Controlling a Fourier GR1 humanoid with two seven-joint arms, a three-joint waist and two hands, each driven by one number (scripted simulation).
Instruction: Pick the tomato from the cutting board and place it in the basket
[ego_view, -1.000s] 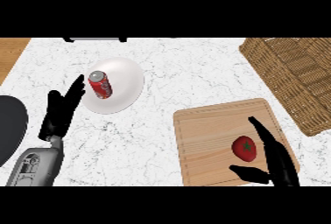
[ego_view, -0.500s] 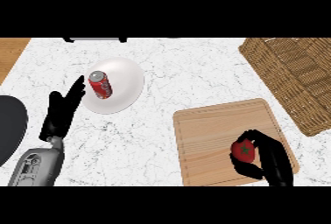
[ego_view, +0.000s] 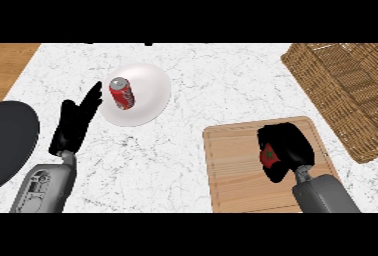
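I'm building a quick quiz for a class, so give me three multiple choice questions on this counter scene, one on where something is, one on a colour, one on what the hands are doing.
1. Where does the can stand?
A. on the white plate
B. in the basket
C. on the cutting board

2. What colour is the can?
A. blue
B. red
C. green

3. What is the right hand doing?
A. resting open on the marble
B. reaching into the basket
C. curled round the tomato

Answers:
1 A: the can stands upright on the white plate.
2 B: its body is red with a silver top.
3 C: the right hand has its fingers round the tomato over the cutting board; the basket sits apart.
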